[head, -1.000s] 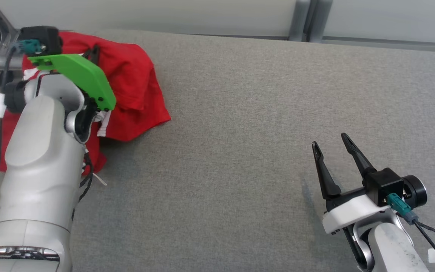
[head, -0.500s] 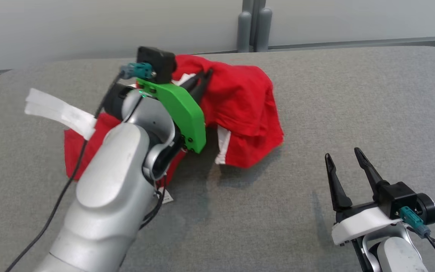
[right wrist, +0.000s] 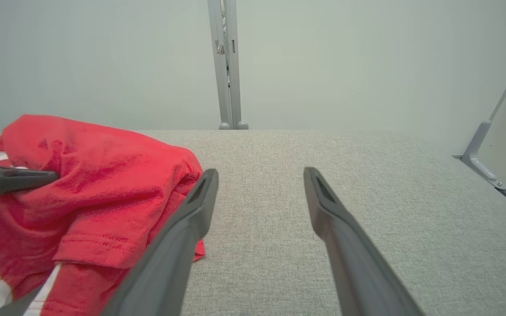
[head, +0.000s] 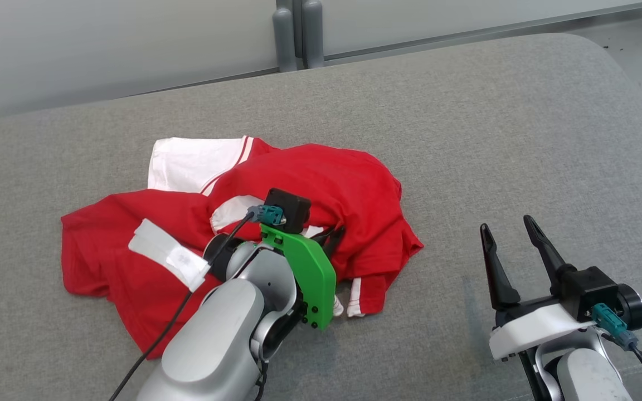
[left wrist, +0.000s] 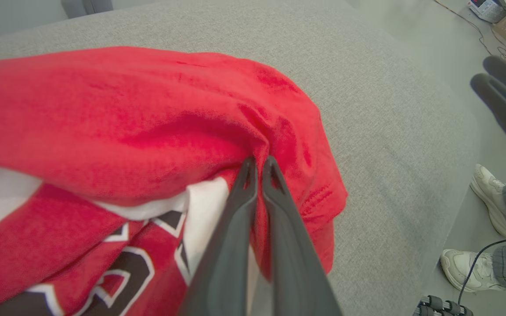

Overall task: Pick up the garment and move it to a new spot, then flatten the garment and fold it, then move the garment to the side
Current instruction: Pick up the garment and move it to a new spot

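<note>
The garment [head: 349,189] is a red jersey with white trim, lying crumpled on the grey padded table [head: 494,139]. My left gripper [head: 336,234] is shut on a bunched fold of its red cloth. In the left wrist view the two fingers [left wrist: 257,169] meet with the garment [left wrist: 147,123] pinched between them, and dark and white lettering shows on the cloth below. My right gripper [head: 511,233] stands open at the lower right, off the cloth. The right wrist view has its fingers spread around bare table, with the garment [right wrist: 103,193] to the left.
A grey post [head: 293,33] stands behind the table's far edge against a pale wall. The table's right edge curves down at the far right. A person's feet in white shoes [left wrist: 490,197] stand on the floor beside the table.
The head camera has swung, so the whole scene shifted. My left arm has dragged the garment from the table's far left toward the middle. The right gripper stays open but has moved.
</note>
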### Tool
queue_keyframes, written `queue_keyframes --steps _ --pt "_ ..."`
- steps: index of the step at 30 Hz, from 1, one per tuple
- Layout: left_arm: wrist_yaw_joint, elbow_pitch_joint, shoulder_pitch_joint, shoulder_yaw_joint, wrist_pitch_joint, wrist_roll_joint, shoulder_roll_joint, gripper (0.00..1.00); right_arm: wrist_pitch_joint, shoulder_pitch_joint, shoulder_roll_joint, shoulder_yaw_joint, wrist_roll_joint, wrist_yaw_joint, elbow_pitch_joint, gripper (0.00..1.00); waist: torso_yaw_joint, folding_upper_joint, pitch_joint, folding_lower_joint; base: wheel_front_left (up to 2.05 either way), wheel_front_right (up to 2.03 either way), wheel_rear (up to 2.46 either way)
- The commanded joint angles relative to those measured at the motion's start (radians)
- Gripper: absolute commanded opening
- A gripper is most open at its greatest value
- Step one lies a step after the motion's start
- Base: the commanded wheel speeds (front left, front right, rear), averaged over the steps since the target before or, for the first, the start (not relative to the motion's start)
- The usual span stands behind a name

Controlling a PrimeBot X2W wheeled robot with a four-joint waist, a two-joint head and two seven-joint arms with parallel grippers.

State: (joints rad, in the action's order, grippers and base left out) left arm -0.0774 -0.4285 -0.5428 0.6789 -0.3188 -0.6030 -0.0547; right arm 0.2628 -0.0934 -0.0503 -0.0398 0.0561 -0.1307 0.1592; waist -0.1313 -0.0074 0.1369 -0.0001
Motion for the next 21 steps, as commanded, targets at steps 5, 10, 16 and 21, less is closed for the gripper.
queue_keyframes --steps 5,10,16,21 --pt "0.01 -0.046 0.036 0.0 0.046 0.015 -0.024 1.0 0.003 0.029 -0.001 0.013 0.004 0.0 -0.005 1.0 -0.012 0.0074 0.0 0.0001 0.0 0.0 0.0" --pt "0.021 0.054 0.048 0.044 0.06 0.085 -0.081 1.0 0.003 0.039 -0.001 0.028 0.0 0.0 -0.009 1.0 0.009 0.0074 -0.011 0.0001 0.0 0.0 0.0" --pt "0.076 0.257 0.092 0.007 0.015 0.096 -0.188 1.0 0.003 0.044 -0.001 0.036 0.002 0.0 -0.017 1.0 0.034 0.0074 -0.018 0.0001 0.0 0.0 0.0" --pt "0.159 0.337 0.157 -0.112 -0.041 0.043 -0.311 1.0 0.003 0.042 -0.001 0.029 0.009 0.0 -0.02 1.0 0.05 0.0074 -0.017 0.0001 0.0 0.0 0.0"
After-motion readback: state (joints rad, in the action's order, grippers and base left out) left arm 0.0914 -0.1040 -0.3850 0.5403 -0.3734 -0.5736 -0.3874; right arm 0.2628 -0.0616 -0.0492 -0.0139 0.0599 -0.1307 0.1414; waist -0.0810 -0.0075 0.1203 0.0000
